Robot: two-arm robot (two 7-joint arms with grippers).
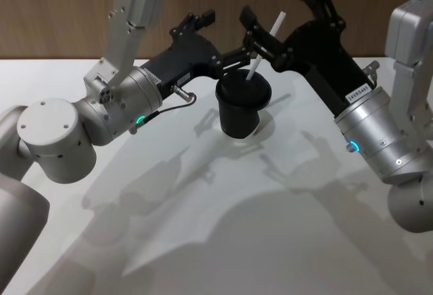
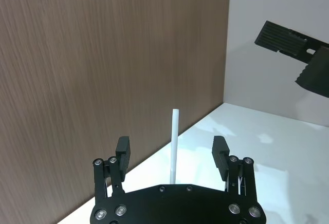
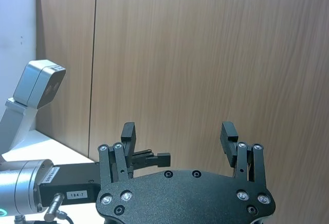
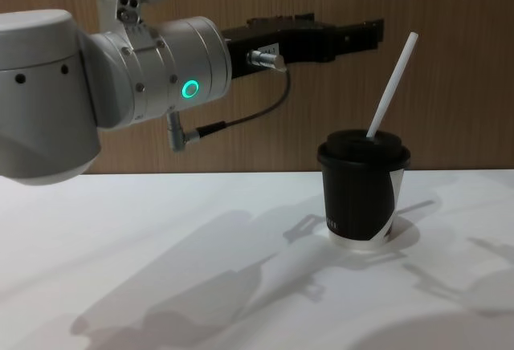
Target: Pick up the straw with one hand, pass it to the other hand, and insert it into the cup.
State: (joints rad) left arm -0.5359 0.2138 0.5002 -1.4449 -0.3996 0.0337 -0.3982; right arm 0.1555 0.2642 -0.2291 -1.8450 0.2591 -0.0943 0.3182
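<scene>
Two arms, one cup and one straw are on show above a white tabletop (image 1: 203,241). On the left, the silver-grey left arm with its glowing green ring reaches forward, and its left gripper (image 1: 226,21) hangs above and to the left of the cup with its two fingers (image 2: 123,152) spread apart, holding nothing; in the left wrist view the straw rises in the gap between them without touching either one. In the chest view this gripper (image 4: 353,33) shows side-on, above and just left of the straw's top, so its two fingers overlap and the gap cannot be read there. At the middle stands the single black cup (image 4: 363,185), lid on, upright on the tabletop, with a white angular patch and small print too fine to read. The one white straw (image 4: 392,85) sits in the lid's opening and leans toward the right, its lower part hidden inside the cup. On the right, the right gripper (image 1: 301,4) is raised above and to the right of the cup, its two fingers (image 3: 229,134) also parted and empty; in the head view its body hides the tabletop behind it, and in the chest view it is cut off at the upper right corner.
</scene>
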